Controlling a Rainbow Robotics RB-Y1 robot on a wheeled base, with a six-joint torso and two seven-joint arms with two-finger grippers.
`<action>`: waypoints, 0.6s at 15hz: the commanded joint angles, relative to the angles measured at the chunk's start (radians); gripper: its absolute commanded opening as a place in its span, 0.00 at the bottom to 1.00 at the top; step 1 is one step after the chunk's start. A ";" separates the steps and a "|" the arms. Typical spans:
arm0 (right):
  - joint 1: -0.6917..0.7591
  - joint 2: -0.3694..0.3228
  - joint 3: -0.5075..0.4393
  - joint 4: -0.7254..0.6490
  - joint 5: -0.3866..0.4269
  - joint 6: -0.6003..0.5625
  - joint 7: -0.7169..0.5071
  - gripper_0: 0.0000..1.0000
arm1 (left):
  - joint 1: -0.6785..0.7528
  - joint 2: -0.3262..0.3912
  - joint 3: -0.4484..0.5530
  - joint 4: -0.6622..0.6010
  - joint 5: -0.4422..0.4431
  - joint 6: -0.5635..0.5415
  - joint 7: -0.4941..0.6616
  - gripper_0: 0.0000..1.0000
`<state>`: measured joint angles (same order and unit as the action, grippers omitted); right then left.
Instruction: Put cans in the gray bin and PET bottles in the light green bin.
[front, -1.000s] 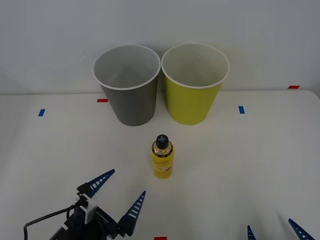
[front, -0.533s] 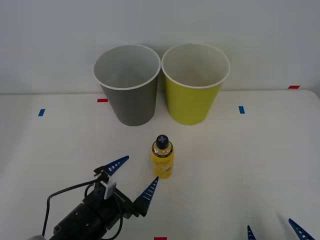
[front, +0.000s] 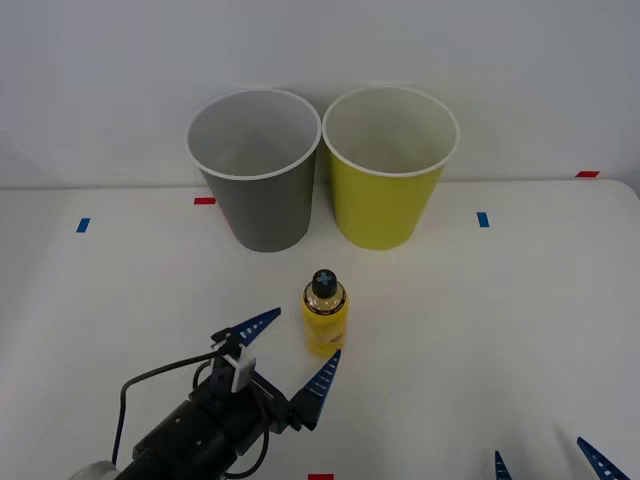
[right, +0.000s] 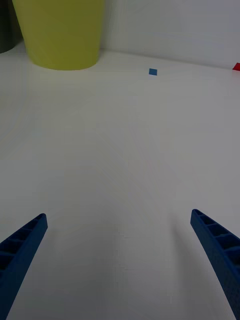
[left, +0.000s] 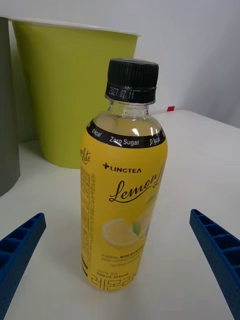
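White tabletop (front: 520, 330) runs back to a pale wall, with small blue and red tape marks scattered over it. Against the wall stand the gray bin (front: 258, 190) and, just beside it on the robot's right, the light green bin (front: 388, 185), rims nearly touching, both showing white insides. The bottle (front: 324, 315) stands upright in front of the gap between them, apart from both, black cap on, yellow label facing the left wrist camera. The left gripper (front: 290, 358) sits low near the bottle, its blue fingers spread wide; in the left wrist view the bottle (left: 125, 195) stands between the two fingers with clear space on each side, so nothing is grasped yet. The right gripper (front: 550, 460) waits at the near right of the table, fingers also spread, holding nothing. The main risk, as I judge it, is a topple: the bottle is tall for its base, and if one finger reaches it before the other during closing, or the advance nudges it, it could tip and roll toward the bins. A grip taken too high near the rounded shoulder might slip. Later, the two rims sit so close that a slightly misjudged drop could land in the gray one.
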<state>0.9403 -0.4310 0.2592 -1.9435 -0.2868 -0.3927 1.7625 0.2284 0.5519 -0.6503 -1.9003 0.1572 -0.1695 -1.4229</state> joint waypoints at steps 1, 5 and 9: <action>0.000 0.000 0.000 0.000 0.000 0.000 0.000 1.00 | -0.034 -0.015 -0.003 0.001 0.004 0.054 0.001 1.00; 0.000 0.000 0.000 0.000 0.000 0.000 0.000 1.00 | -0.083 -0.061 -0.009 0.000 0.009 0.128 0.001 1.00; 0.000 0.000 0.000 0.000 0.000 0.000 0.000 1.00 | -0.093 -0.113 -0.012 0.001 0.012 0.162 0.004 1.00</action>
<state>0.9403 -0.4310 0.2592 -1.9435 -0.2868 -0.3927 1.7625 0.1361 0.4553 -0.6617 -1.8998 0.1670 -0.0179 -1.4198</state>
